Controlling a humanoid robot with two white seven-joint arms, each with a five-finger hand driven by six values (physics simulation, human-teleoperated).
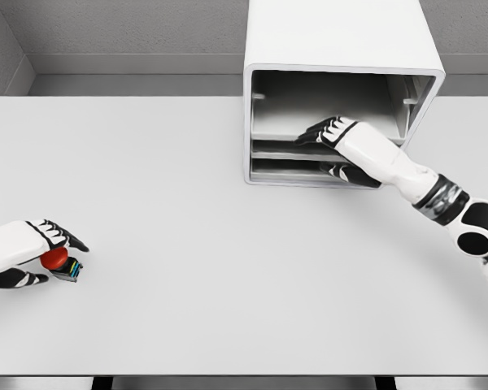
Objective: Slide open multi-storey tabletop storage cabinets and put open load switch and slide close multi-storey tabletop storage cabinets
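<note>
The small load switch with a round red knob on a dark block body (61, 263) sits at the far left of the pale grey desk (228, 268), near its front edge. A bit of blue and other colour shows on the block's lower right side; finer detail is too small to make out. My left hand (41, 253) is still open around it: the thumb lies below the switch and the black-tipped fingers reach over the top of the red knob.

Well apart, at the back of the desk to the right of the middle, stands the white boxy multi-storey storage cabinet (333, 41). Its upper compartment is an open grey hollow, with narrower levels stacked beneath. My right hand (329, 134) reaches into that front, fingers laid fairly flat over the ledge below the upper compartment and the thumb under it; it grips that ledge.
</note>
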